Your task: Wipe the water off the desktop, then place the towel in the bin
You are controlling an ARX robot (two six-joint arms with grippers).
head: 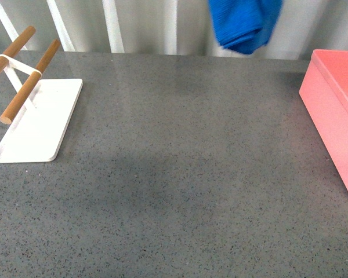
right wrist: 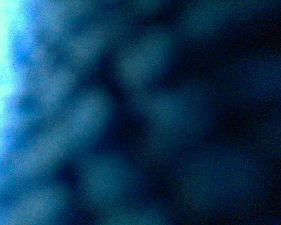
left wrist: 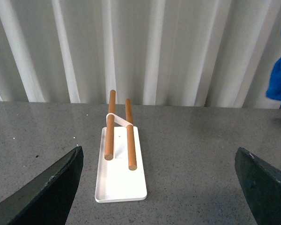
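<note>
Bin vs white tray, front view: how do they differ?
The bin is salmon-pink; the tray is white. The bin has tall straight walls; the tray is flat with a low lip. The bin stands at the right, the tray at the left. Both are rectangular and sit on the desktop.

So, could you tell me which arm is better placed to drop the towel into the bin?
Right, probably: the towel hangs aloft near the bin and fills the right wrist view. The left gripper is open, facing the white tray.
</note>
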